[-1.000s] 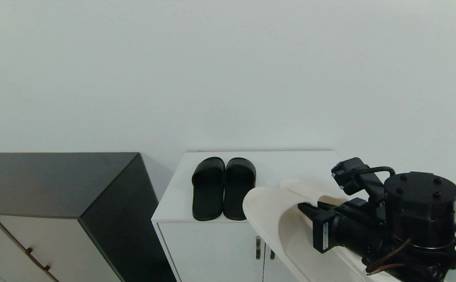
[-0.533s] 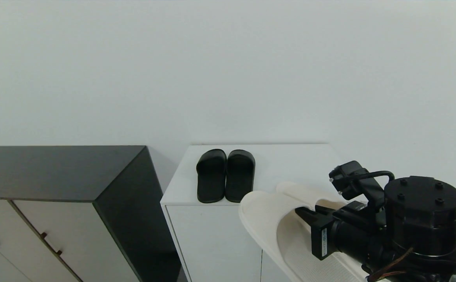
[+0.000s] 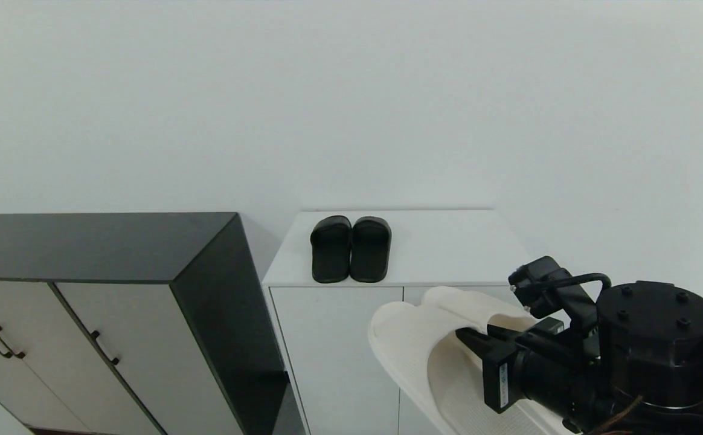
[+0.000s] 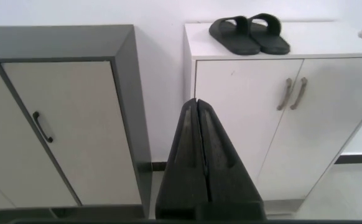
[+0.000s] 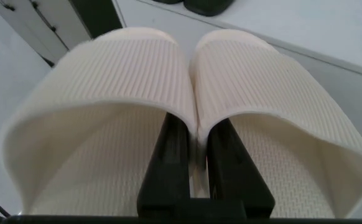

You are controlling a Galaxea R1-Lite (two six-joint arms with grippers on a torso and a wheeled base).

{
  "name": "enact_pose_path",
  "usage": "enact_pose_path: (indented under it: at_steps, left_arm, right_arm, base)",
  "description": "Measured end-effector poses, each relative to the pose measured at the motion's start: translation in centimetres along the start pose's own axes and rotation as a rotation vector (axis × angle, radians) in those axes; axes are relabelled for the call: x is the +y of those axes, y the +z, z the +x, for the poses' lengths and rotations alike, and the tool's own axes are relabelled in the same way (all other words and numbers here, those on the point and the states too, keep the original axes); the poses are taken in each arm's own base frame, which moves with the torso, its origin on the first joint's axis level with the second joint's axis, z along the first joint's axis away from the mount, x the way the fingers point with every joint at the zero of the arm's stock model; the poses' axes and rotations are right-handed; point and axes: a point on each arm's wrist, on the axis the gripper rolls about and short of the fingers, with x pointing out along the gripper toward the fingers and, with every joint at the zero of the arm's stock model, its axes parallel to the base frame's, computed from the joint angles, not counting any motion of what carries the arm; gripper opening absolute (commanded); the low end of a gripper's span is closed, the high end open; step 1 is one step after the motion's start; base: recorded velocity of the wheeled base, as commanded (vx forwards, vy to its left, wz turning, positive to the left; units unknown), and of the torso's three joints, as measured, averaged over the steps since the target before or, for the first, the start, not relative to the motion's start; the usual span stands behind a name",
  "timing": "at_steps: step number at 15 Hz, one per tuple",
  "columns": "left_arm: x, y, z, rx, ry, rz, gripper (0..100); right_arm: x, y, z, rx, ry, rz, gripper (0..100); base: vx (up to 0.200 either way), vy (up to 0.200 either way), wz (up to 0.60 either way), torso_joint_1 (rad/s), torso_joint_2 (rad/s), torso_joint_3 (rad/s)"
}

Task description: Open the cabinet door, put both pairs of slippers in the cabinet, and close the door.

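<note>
A pair of black slippers (image 3: 350,248) (image 4: 249,34) lies side by side on top of the white cabinet (image 3: 339,338) (image 4: 243,118), whose two doors with metal handles (image 4: 293,93) are closed. My right gripper (image 3: 478,335) (image 5: 196,146) is shut on the pair of white slippers (image 3: 424,356) (image 5: 187,106), pinching their inner sides together, held in the air in front of the white cabinet's right half. My left gripper (image 4: 198,109) is shut and holds nothing, low in front of the gap between the two cabinets.
A dark cabinet (image 3: 116,266) (image 4: 56,112) with pale doors and dark handles stands to the left of the white one, close beside it. A plain white wall rises behind both.
The head view has shifted: both cabinets look farther off and more of their fronts shows. My right gripper keeps its hold on the white slippers in about the same place.
</note>
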Motion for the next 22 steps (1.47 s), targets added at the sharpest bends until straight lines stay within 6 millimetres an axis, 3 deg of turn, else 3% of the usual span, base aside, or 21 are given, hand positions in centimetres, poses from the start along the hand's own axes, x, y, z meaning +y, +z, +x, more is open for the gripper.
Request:
enact_pose_path:
  at_steps: [8, 14, 15, 22]
  left_arm:
    - [0.0, 0.0, 0.0, -0.001, 0.0, 0.0, 0]
    - [0.0, 0.01, 0.0, -0.001, 0.0, 0.0, 0]
    - [0.0, 0.01, 0.0, -0.001, 0.0, 0.0, 100]
    - [0.0, 0.0, 0.0, -0.001, -0.001, 0.008, 100]
  right_arm:
    - [-0.23, -0.68, -0.26, 0.02, 0.009, -0.013, 0]
    - [-0.29, -0.74, -0.3, 0.021, 0.009, -0.01, 0]
    - [-0.29, -0.74, -0.3, 0.021, 0.009, -0.01, 0]
    - [-0.35, -0.77, -0.29, 0.023, 0.008, -0.01, 0]
  base:
    - [0.0, 0.0, 0.0, 0.0, 0.0, 0.0]
    - [0.0, 0.0, 0.0, -0.148, 0.34, 0.185]
    - [0.0, 0.0, 0.0, -0.178, 0.39, 0.217]
    - [0.0, 0.0, 0.0, -0.212, 0.49, 0.283]
